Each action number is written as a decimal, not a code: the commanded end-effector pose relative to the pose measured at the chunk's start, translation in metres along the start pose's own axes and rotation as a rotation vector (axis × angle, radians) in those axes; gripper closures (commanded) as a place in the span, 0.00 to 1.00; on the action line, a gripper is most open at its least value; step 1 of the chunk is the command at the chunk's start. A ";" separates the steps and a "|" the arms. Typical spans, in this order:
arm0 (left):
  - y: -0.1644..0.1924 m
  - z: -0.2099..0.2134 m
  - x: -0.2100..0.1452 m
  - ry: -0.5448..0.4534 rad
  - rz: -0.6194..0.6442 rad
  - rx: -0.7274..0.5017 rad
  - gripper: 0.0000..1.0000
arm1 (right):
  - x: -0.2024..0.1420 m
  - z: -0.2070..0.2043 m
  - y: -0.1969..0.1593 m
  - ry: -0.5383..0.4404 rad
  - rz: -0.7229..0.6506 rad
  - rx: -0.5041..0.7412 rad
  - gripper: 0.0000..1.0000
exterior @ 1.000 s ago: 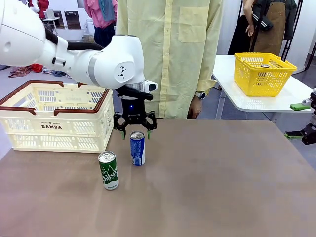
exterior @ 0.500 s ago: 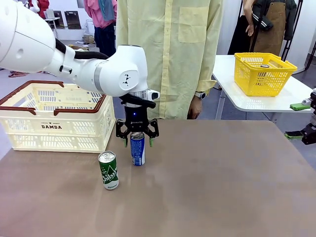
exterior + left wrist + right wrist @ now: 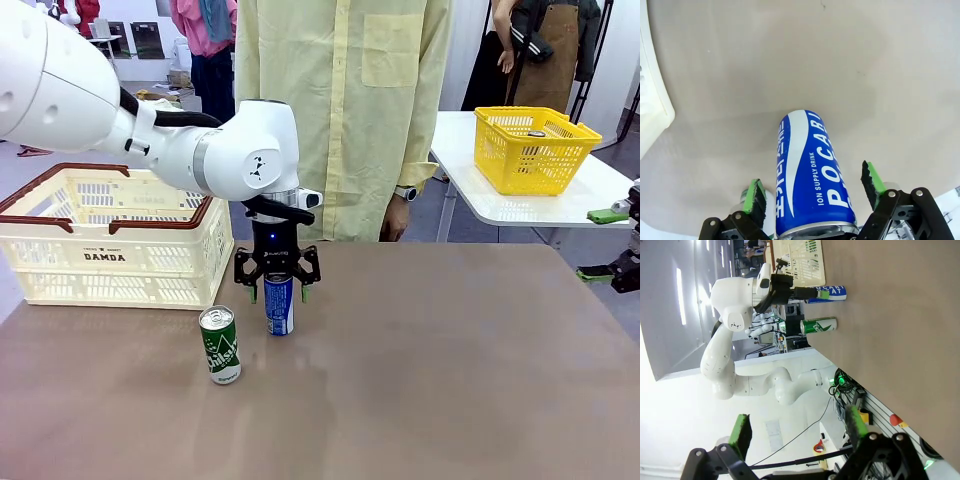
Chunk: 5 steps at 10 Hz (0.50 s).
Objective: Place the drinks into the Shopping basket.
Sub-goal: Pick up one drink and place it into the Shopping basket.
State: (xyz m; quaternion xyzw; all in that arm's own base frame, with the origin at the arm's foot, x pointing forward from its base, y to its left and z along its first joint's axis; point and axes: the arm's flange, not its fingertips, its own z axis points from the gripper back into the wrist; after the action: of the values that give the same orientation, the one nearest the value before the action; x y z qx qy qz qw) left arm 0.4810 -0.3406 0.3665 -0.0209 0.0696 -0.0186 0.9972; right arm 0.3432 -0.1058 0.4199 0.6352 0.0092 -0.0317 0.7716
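The blue can point(image 3: 279, 311) stands upright on the brown table, just right of the Shopping basket point(image 3: 110, 236). My left gripper point(image 3: 277, 289) is open and lowered over the can's top, one green pad on each side. In the left wrist view the blue can point(image 3: 810, 170) sits between the pads point(image 3: 756, 200) with a gap on both sides. The green can point(image 3: 220, 345) stands upright nearer to me, left of the blue one. My right gripper point(image 3: 602, 244) is open at the table's right edge, holding nothing. In the right wrist view my right gripper point(image 3: 799, 432) is open, far from both cans point(image 3: 819, 325).
A person in a yellow shirt point(image 3: 345, 110) stands at the far side, hands off the table. A yellow mesh basket point(image 3: 533, 148) rests on a white side table at the back right. The basket's white corner point(image 3: 652, 100) lies close to the left gripper.
My left gripper has come down from just above the blue can until its pads flank the can's upper part. Its jaws stayed open. The cans and right arm have not moved.
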 end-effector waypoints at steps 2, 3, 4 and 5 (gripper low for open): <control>-0.001 0.002 -0.002 0.007 -0.008 0.007 0.60 | -0.001 0.004 0.002 0.014 -0.003 -0.010 0.00; -0.003 0.002 -0.004 0.006 -0.013 0.010 1.00 | -0.001 0.004 0.002 0.014 -0.003 -0.010 0.00; -0.003 0.003 -0.006 0.002 -0.014 0.011 1.00 | -0.001 0.004 0.002 0.014 -0.003 -0.010 0.00; -0.003 0.004 -0.007 0.000 -0.012 0.013 1.00 | -0.001 0.004 0.002 0.014 -0.003 -0.010 0.00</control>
State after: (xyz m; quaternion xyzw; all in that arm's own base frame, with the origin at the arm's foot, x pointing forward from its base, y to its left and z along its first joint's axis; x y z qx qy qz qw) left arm 0.4767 -0.3467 0.3706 -0.0198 0.0689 -0.0258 0.9971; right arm 0.3432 -0.1058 0.4199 0.6352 0.0092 -0.0316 0.7716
